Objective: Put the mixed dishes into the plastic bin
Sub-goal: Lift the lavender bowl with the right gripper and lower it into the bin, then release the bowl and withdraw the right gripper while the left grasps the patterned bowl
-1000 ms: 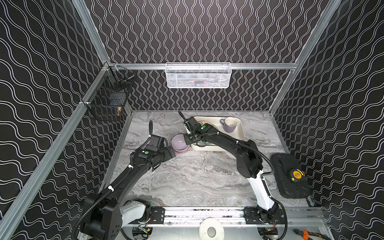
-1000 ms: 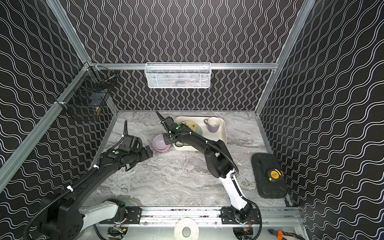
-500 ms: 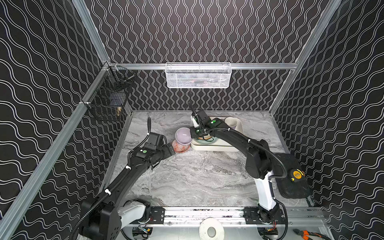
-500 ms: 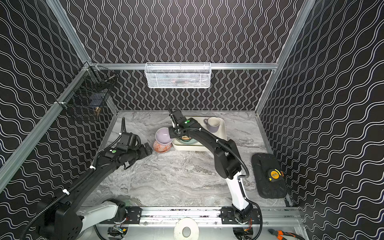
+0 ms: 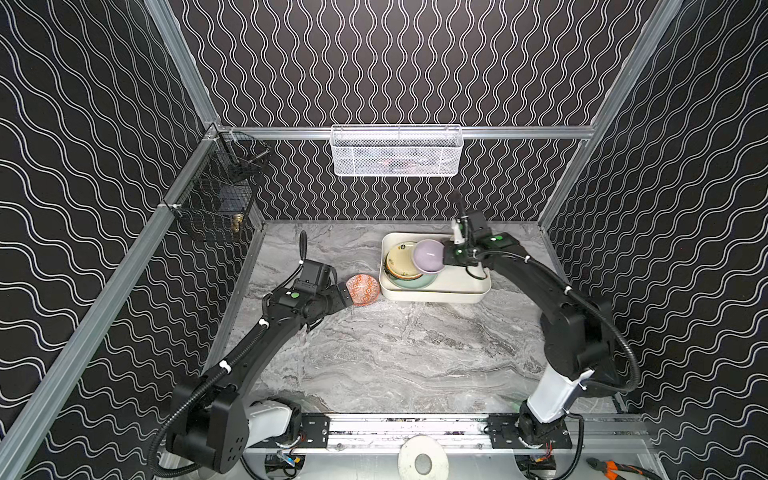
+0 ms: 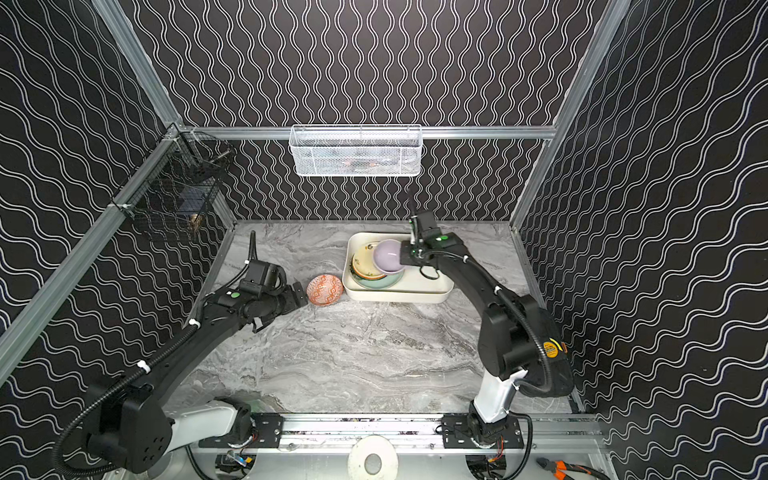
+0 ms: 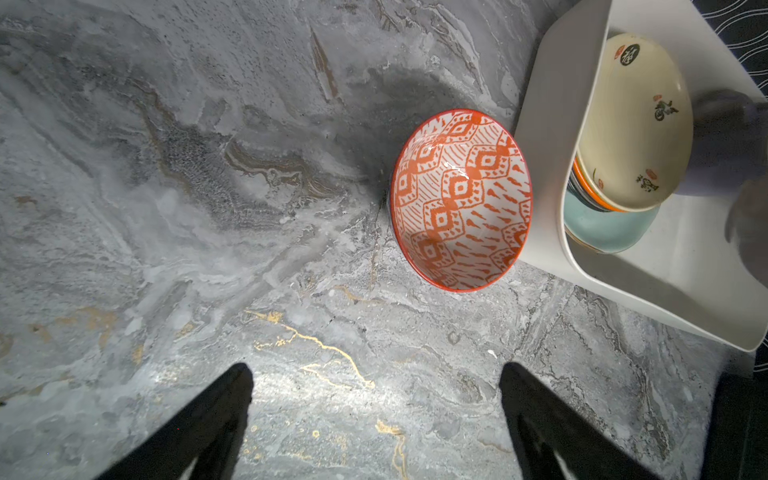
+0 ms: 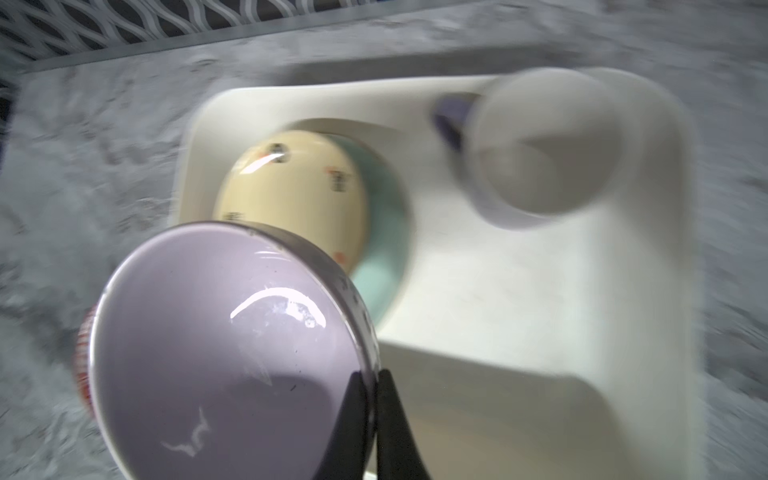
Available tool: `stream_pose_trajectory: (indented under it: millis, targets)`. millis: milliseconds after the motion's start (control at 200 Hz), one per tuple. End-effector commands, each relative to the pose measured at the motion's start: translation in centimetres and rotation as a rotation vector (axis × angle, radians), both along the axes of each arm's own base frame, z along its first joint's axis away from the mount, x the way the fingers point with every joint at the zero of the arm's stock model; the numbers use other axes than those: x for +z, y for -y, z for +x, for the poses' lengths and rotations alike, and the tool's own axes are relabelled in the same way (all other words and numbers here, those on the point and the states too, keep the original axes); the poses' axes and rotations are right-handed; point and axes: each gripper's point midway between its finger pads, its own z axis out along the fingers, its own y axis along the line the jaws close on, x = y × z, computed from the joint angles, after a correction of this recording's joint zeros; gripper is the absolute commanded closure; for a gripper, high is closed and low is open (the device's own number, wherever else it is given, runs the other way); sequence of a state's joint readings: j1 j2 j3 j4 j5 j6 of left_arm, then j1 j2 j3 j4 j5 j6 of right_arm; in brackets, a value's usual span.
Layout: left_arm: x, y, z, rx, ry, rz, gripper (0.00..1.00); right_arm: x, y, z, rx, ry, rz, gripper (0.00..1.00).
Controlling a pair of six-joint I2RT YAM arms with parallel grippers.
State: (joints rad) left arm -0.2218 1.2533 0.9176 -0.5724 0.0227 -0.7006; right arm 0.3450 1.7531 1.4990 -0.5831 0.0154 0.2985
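- The right fingers (image 8: pixel 353 415) are shut tight on the rim of the lilac bowl (image 5: pixel 429 256), one inside the bowl and one outside.
- The lilac bowl hangs in the air over the plastic bin (image 5: pixel 436 296). It is tipped a little, right above the pile of plates (image 5: pixel 400 262) inside the bin.
- The right wrist view is blurry, but a mug (image 8: pixel 540 145) shows in a corner of the bin, apart from the plates.
- I think the lilac bowl still has to go sideways as well as down. The plates are right under it, and the bare bin floor is off to the side.
- The left fingers (image 7: pixel 216 415) are spread wide with nothing between them, low over the tabletop (image 7: pixel 166 208).
- The red bowl (image 7: pixel 461 199) stands upright on the tabletop, outside the bin and right beside its wall. I cannot tell if they touch.
- The red bowl sits just in front of the left fingers, between them and the bin, so the left arm is much nearer to it.
- The red bowl is round, so no side is longer. The rim facing the left fingers is free, and the bin wall crowds the far rim.
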Motion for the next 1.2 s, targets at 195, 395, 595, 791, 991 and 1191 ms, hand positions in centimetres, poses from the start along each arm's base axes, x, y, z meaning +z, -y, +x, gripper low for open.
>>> stream_pose_trajectory:
  millis: [195,395,595,791,991,1191]
  targets:
    - [0.0,0.9,1.3,-0.027,0.009,-0.029,0.05,-2.5,6.1,-0.2,-0.147,-0.024,-0.025,0.99]
    - [-0.3,0.6,1.2,-0.037,-0.008,0.003,0.05,-4.6,8.0,-0.8,-0.198,-0.049,-0.045,0.99]
    - [-1.0,0.7,1.2,-0.033,-0.018,-0.003,0.05,-7.0,8.6,-1.2,-0.211,-0.102,-0.064,0.99]
    - [-2.0,0.8,1.4,-0.041,-0.042,-0.002,0.05,-9.0,8.6,-1.3,-0.209,-0.147,-0.067,0.98]
    - [-2.3,0.8,1.8,-0.041,-0.050,0.008,0.05,-9.3,8.4,-1.4,-0.207,-0.157,-0.059,0.91]
    - [-2.9,1.0,2.8,-0.042,-0.066,0.017,0.05,-5.2,8.5,-1.8,-0.218,-0.071,-0.028,0.61]
